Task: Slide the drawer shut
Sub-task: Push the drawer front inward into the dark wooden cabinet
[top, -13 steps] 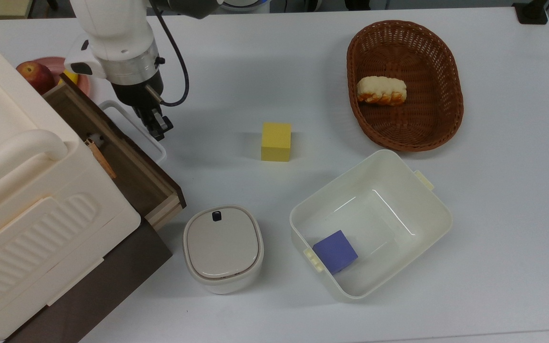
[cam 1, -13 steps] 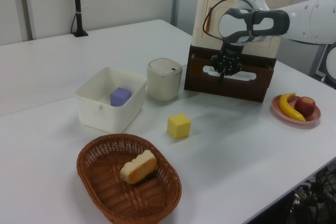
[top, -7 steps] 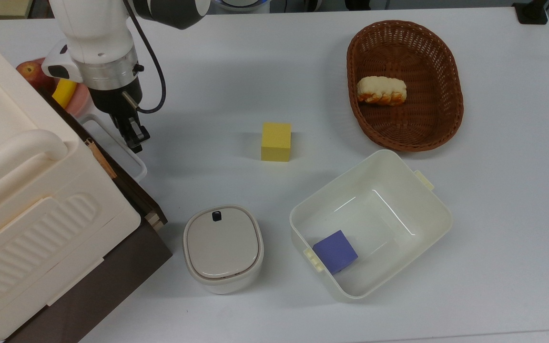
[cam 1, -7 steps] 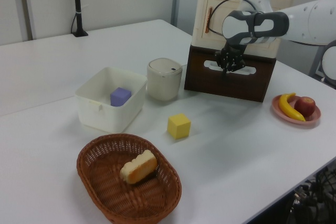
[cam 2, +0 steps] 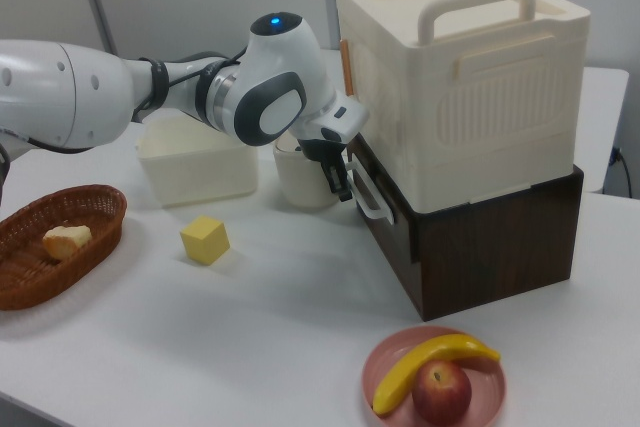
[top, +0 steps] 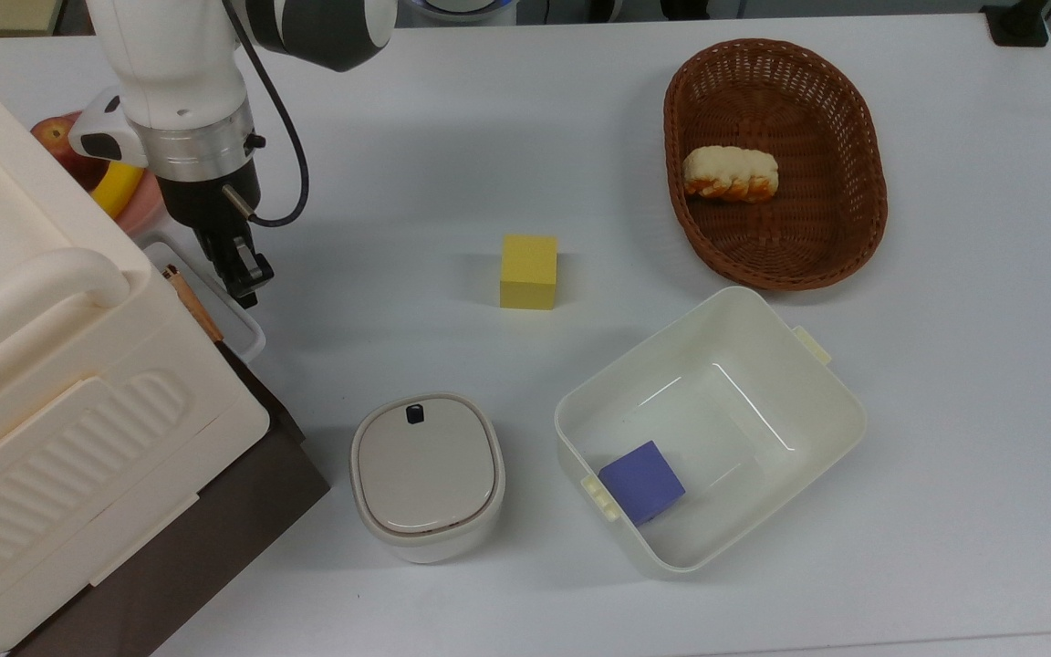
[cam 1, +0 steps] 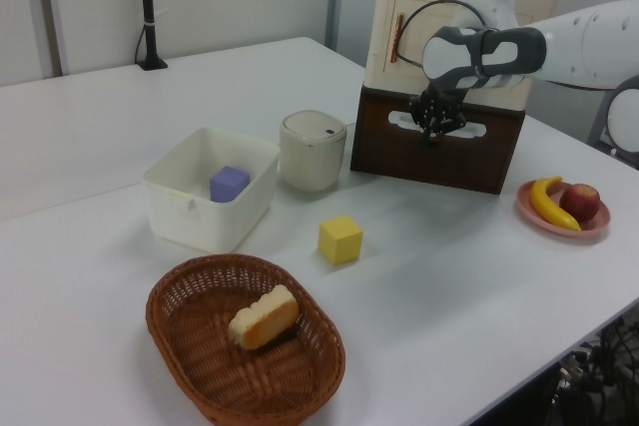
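- Top view: the gripper (top: 247,278) points down right at the white handle (top: 215,297) of the drawer (top: 247,351), which sits pushed in under the big cream case (top: 51,365) on the top view's left. Fingers look nearly together, holding nothing. A yellow block (top: 528,271) sits mid-table, well apart.
- Left view: the gripper (cam 1: 433,130) presses against the drawer's (cam 1: 439,147) dark front, which sits flush with the brown cabinet (cam 1: 399,162). A round lidded pot (cam 1: 312,150) stands just beside the cabinet.
- Right view: the gripper (cam 2: 340,185) touches the handle (cam 2: 367,192); the drawer (cam 2: 385,222) front is in line with the cabinet (cam 2: 495,247). A plate (cam 2: 380,367) with a banana (cam 2: 425,362) and an apple (cam 2: 442,392) sits in front.
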Tool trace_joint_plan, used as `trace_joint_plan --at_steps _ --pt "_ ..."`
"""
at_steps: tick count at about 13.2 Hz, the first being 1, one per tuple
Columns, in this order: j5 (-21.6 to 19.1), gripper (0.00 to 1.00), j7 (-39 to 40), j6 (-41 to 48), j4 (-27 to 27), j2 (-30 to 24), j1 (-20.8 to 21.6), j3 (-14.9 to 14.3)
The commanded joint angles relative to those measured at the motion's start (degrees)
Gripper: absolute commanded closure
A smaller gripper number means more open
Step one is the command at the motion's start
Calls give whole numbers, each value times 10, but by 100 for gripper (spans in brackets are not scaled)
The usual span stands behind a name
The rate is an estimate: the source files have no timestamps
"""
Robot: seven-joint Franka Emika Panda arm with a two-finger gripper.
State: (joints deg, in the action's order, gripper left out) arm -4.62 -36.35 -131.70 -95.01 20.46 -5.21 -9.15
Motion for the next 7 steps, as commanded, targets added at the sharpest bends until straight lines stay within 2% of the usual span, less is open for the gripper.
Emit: trace_joint_plan --at_steps 1,7 --pt "6 100 11 -13 9 5 -1 -5" --pt "4 100 10 -44 12 9 -4 -5"
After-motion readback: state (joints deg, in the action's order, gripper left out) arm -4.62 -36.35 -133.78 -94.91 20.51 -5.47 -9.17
